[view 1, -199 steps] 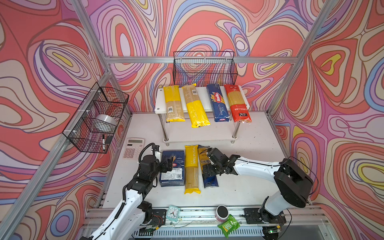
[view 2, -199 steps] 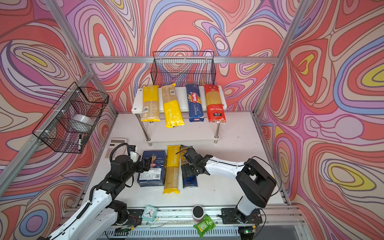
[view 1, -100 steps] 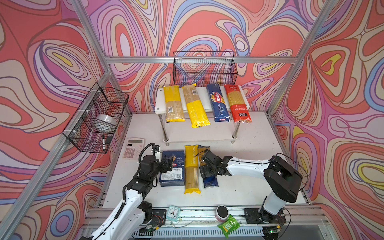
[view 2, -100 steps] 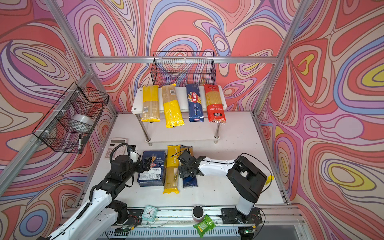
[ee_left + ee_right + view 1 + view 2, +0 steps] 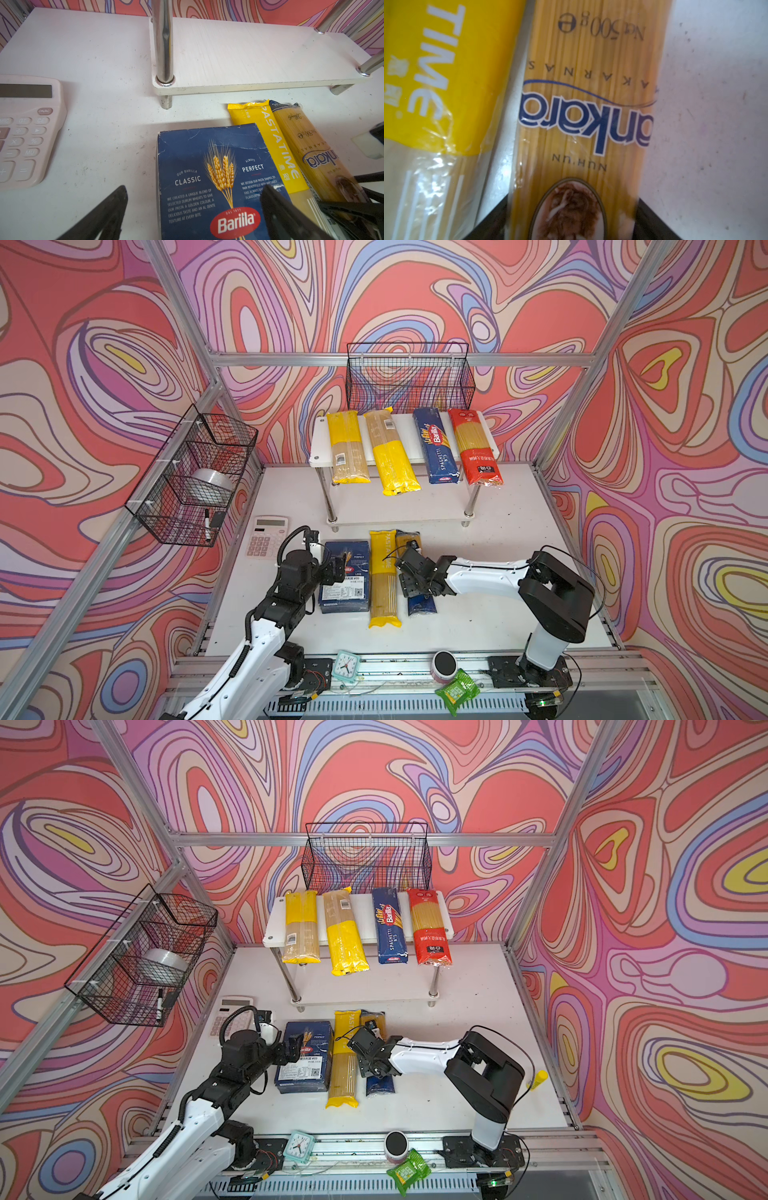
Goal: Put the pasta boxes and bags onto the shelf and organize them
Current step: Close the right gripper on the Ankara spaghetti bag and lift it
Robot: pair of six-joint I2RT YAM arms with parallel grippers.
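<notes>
Tabletop shelf (image 5: pixel 321 443): three bags (image 5: pixel 390 456); Barilla box (image 5: pixel 436 445)

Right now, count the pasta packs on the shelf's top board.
4, side by side: yellow-and-clear bag at left, longer yellow bag next, blue Barilla box, red-and-clear bag at right. None seems hidden.

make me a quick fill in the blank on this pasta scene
The shelf's top board holds ___ pasta packs.
On the table, the yellow bag lies between the blue-gold bag and the navy ___.
The right gripper straddles the ___ bag.
The rightmost pack on the top board is ___.
Missing words: four; box; blue-gold; red
</notes>
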